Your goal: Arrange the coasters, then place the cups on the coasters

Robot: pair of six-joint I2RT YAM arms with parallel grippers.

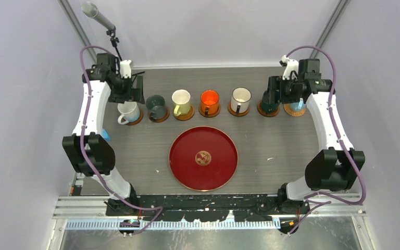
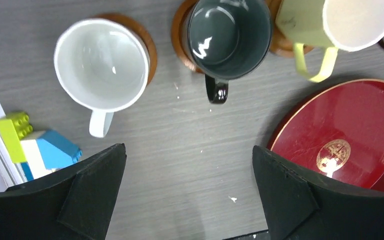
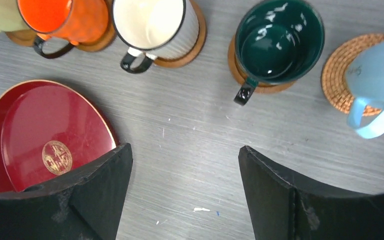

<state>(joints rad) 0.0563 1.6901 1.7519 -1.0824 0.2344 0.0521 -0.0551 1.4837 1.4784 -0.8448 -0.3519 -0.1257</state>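
Grey wood-grain table carries a row of seven cups along its far side, all standing on coasters. Far left, toy bricks lie at the table's edge. Next stands the white cup, its handle pointing toward the arms. The left claw hangs above bare table, just on the near side of the white cup and the grey-green cup, jaws spread wide and holding nothing. Then come the yellow cup, the orange cup and the cream cup with its dark rim. A red tray lies mid-table, nearer the arms than the row. The right claw is likewise spread wide and empty, above the table in front of the teal cup. Last, the blue cup sits on a woven coaster.
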